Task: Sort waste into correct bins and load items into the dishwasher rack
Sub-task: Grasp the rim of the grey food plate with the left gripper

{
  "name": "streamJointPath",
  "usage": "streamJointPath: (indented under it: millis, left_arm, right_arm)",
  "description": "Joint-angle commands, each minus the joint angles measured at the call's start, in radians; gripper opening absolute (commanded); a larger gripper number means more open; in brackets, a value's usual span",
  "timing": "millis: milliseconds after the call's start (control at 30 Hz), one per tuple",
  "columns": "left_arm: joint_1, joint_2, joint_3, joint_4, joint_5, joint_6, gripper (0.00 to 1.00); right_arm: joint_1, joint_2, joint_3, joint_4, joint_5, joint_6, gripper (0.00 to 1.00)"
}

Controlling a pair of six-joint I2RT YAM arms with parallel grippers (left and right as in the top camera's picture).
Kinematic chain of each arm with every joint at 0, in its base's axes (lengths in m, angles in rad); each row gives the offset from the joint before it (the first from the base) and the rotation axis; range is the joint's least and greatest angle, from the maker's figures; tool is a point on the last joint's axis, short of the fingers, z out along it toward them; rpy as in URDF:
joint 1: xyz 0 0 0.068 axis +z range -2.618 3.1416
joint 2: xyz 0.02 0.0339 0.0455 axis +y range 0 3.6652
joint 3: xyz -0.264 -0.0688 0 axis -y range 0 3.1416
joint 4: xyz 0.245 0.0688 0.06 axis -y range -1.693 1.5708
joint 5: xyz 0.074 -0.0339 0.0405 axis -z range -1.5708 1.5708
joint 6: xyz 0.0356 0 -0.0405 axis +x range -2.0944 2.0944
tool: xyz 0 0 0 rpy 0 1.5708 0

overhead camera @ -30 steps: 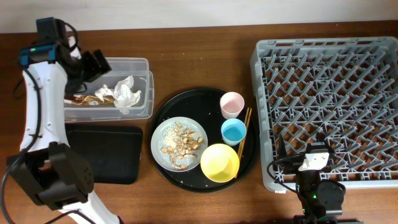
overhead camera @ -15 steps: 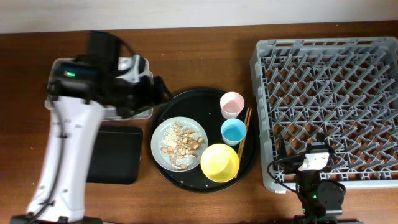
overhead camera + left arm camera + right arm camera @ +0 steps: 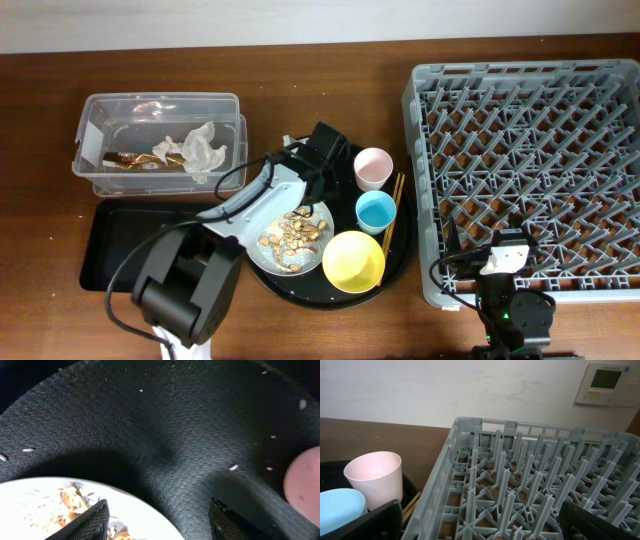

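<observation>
A brown wooden table (image 3: pixel 300 70) is carrying everything, with a pale wall (image 3: pixel 300 20) running along its far edge. The pale grey-green plate (image 3: pixel 256 232) is sitting in the left part of the large round black tray (image 3: pixel 405 262), and the beige-brown food scraps (image 3: pixel 296 228) are lying heaped on it.

The left gripper (image 3: pixel 308 180) is hanging over the plate's far rim. In the left wrist view its two dark fingers (image 3: pixel 95 517) are standing well apart, with nothing between them but the plate's edge and the crumb-speckled tray floor. Whether they are touching the plate cannot be told.

Just right of the plate, the yellow bowl (image 3: pixel 353 261) is resting at the tray's near side. The small blue cup (image 3: pixel 376 211) is standing beyond the bowl and the small pink cup (image 3: pixel 373 168) beyond that. The wooden chopsticks (image 3: pixel 396 205) are lying beside the cups, along the tray's right side.

To the left, the shallow black tray (image 3: pixel 115 250) is lying partly under the left arm. Behind it, the clear plastic box (image 3: pixel 160 100) is holding the crumpled white tissue (image 3: pixel 200 148) and the gold-brown wrapper (image 3: pixel 130 160).

On the right, the grey dishwasher rack (image 3: pixel 530 170) is standing with its pegs bare. The right gripper (image 3: pixel 480 507) is pointing across the rack's near corner, its jaws spread wide and holding nothing.
</observation>
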Motion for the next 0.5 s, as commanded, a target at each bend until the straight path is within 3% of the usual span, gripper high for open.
streamJointPath:
  millis: [0,233,367,467]
  left_arm:
    - [-0.027,0.021,-0.009,0.011,-0.019,-0.012,0.60]
    - [-0.084,0.079,-0.009,0.023,-0.030,-0.043,0.56]
    - [-0.084,0.087,0.000,0.010,-0.025,-0.042,0.45]
    - [-0.084,0.087,0.066,-0.038,-0.025,-0.042,0.17]
  right_arm:
    - [0.005,-0.006,-0.005,-0.005,0.008,0.004,0.98]
    - [0.005,-0.006,-0.005,-0.005,0.008,0.004,0.98]
    - [0.005,-0.006,-0.005,-0.005,0.008,0.004,0.98]
    - [0.005,-0.006,-0.005,-0.005,0.008,0.004,0.98]
